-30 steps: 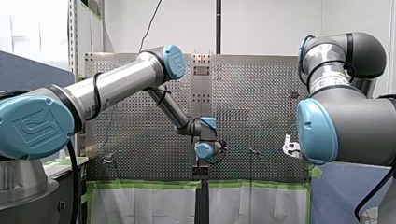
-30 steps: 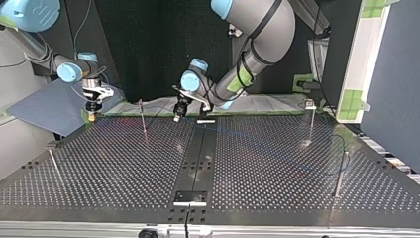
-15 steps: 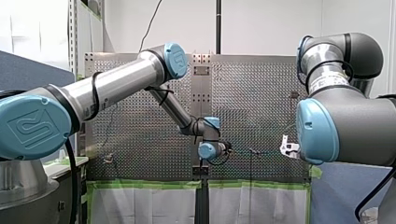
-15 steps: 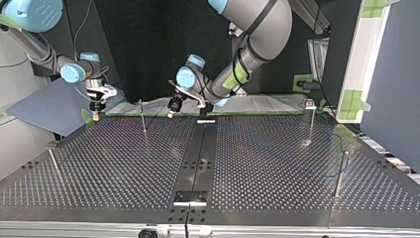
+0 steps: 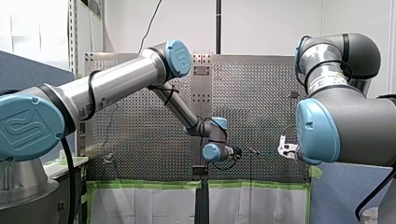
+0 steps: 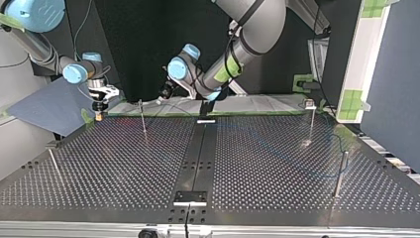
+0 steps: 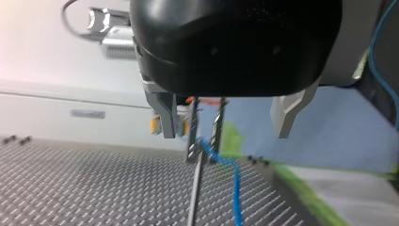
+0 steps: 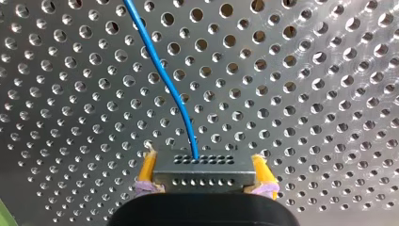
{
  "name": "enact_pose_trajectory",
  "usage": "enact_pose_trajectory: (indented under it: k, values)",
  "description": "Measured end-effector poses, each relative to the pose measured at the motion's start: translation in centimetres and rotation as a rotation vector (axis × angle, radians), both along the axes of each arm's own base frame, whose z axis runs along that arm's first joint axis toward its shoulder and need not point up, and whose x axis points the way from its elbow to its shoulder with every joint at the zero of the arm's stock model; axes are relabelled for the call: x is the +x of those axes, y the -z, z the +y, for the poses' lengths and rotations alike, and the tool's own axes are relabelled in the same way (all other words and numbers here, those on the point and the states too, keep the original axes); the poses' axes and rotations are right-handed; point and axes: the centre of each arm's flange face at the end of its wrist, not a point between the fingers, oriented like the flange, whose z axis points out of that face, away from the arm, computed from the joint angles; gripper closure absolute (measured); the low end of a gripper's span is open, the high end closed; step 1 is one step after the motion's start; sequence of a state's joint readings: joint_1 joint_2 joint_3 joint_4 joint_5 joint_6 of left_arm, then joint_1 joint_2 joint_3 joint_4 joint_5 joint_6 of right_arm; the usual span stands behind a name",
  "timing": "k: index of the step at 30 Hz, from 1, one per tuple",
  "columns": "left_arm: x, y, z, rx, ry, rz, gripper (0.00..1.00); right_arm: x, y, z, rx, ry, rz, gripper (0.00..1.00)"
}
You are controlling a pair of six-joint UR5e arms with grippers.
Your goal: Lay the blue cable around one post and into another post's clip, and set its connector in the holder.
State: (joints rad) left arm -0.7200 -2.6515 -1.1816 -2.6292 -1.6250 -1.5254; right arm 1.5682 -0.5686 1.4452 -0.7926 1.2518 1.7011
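Perforated metal surface (image 8: 306, 94) spreads under both arms. The right end effector (image 8: 204, 165) has its yellow pads clamped on the grey connector (image 8: 204, 175), and the blue cable (image 8: 174, 97) runs out ahead of it over the holes. The left end effector (image 7: 202, 153) holds its thin metal fingertips apart, not gripping that cable. A post (image 7: 193, 207) stands just under them, and the cable hangs down beside it.
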Motion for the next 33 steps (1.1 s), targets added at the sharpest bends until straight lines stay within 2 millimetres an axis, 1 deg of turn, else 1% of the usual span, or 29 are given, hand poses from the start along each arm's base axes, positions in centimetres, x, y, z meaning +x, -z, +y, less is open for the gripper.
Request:
enact_pose_trajectory:
  k: [4, 7, 18, 33]
  values:
    - [-1.2, 0.1, 0.3, 0.046, 0.014, 0.020, 0.00, 0.1, 0.1, 0.1, 0.002, -0.001, 0.000, 1.00]
    - [-1.7, 0.2, 0.5, 0.061, 0.018, 0.030, 0.00, 0.2, 0.1, 0.1, 0.004, -0.002, 0.001, 1.00]
    - [-2.2, 0.1, 0.2, 0.059, 0.027, 0.031, 0.00, 0.3, 0.1, 0.1, 0.004, -0.002, 0.000, 1.00]
    - [-3.0, -0.2, -1.2, -0.016, 0.037, 0.030, 0.00, 0.3, 0.3, 0.1, 0.004, -0.003, -0.004, 1.00]
